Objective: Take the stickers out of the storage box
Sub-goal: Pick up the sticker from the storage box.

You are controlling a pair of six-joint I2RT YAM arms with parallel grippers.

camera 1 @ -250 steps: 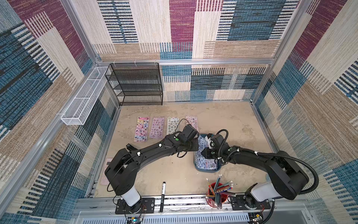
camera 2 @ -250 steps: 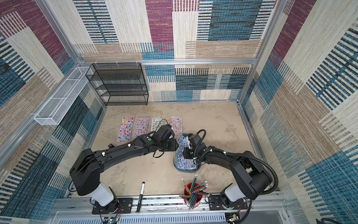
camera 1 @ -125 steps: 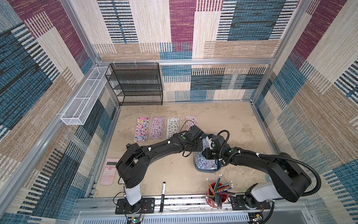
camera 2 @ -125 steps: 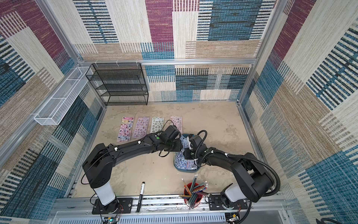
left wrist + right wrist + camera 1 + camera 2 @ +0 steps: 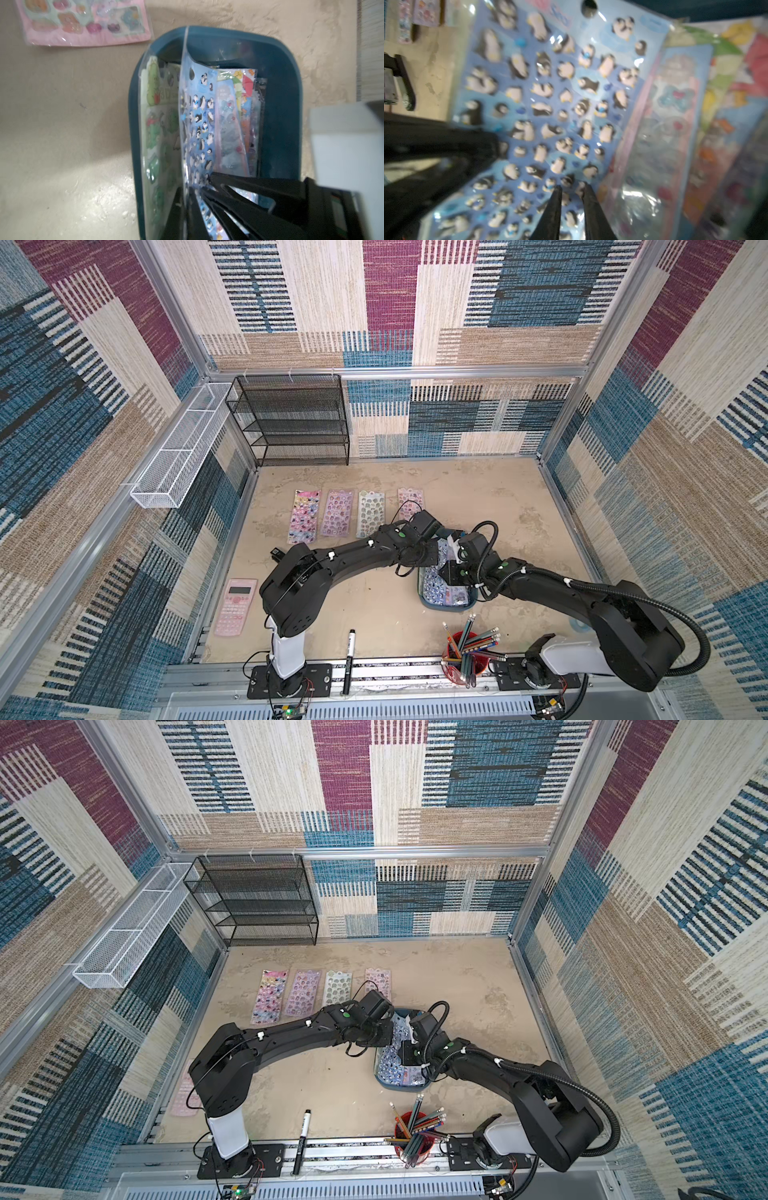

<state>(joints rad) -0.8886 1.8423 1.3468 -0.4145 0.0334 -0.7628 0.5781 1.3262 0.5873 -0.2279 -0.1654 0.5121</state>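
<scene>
BIMANUAL STICKER SORT: The left gripper (image 5: 193,185) is clamping shut on the long edge of a blue penguin sticker sheet (image 5: 199,124), which is standing on edge inside the teal storage box (image 5: 280,104); the right gripper (image 5: 571,188) is reaching into the same box, its jaws standing only slightly ajar with the tips at the penguin sheet's face, apparently gripping nothing; the remaining stickers (image 5: 230,128), pink, red and multicolour, are lying in the box beside it, and a pale green sheet (image 5: 153,128) is leaning against the box's wall; a row of four sheets (image 5: 337,513) is lying flat on the table (image 5: 374,614) just beyond the box's far end. The step in hand appears to be drawing the penguin sheet out; the next move is likely calling for a lift clear of the box's rim without dragging the neighbouring sheets along, then a flat placement outside the box beside that row.
</scene>
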